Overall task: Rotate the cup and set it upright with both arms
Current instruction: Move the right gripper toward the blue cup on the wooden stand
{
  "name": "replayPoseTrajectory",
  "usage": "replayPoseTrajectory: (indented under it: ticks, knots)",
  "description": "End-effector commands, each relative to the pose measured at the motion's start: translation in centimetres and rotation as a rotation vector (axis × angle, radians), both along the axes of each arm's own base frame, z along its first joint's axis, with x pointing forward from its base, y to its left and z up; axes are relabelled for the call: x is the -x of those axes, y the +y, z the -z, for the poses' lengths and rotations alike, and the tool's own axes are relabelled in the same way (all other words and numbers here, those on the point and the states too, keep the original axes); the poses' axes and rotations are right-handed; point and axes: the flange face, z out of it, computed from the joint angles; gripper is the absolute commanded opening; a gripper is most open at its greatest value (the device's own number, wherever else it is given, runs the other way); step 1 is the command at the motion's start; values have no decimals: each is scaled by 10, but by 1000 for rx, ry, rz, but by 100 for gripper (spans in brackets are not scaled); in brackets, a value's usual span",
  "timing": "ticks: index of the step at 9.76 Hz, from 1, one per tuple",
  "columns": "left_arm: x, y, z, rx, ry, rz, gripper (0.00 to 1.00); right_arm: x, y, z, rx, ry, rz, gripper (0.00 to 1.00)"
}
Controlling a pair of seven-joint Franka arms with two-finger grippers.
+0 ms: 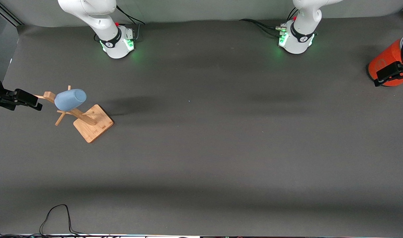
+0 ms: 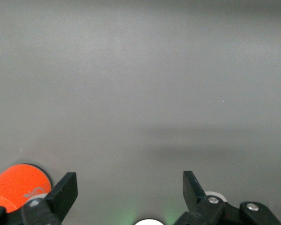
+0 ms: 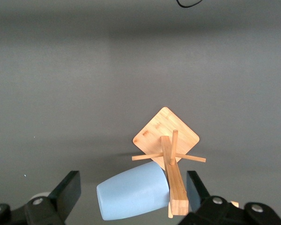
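- Front view shows the cup (image 1: pixel 70 99) hung on its side on a peg of the wooden rack (image 1: pixel 87 120), bottom turned toward the middle of the table (image 1: pixel 201 158); the rack's square base sits near the right arm's end of the table, its post with cross pegs carrying the cup clear of the surface.
- Right gripper (image 1: pixel 36 103) hangs at the edge of the table at the right arm's end, just beside the rack's top peg; its fingers stand wide apart and hold nothing; in the right wrist view the right gripper (image 3: pixel 131 190) has the cup (image 3: pixel 133 196) and the rack's post between its two fingers (image 3: pixel 68 187), though whether either pad touches the cup is hard to say from this angle.
- Left gripper (image 1: pixel 393 73) is over the orange cylinder (image 1: pixel 386 61) at the table edge at the left arm's end; the left wrist view shows the left gripper (image 2: pixel 129 187) spread wide and empty over bare table, with the orange cylinder (image 2: pixel 16 183) beside one finger.
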Motion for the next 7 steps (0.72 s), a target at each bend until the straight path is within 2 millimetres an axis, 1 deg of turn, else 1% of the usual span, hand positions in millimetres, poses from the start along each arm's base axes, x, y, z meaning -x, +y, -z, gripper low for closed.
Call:
replayPoseTrajectory:
  ticks: [1,3,4,7]
  knots:
    - [7,-3,-4,-22,-2,-8,100,6,2,-5,25,18,5,100]
    - [7,-4,-5,-20,-5,-4,100,6,0,-3,25,23,8,100]
    - [6,-11,-6,-21,-7,10,100,6,0,-3,25,23,8,100]
    - [8,-11,-7,-21,-4,14,100,9,1,-1,21,46,20,100]
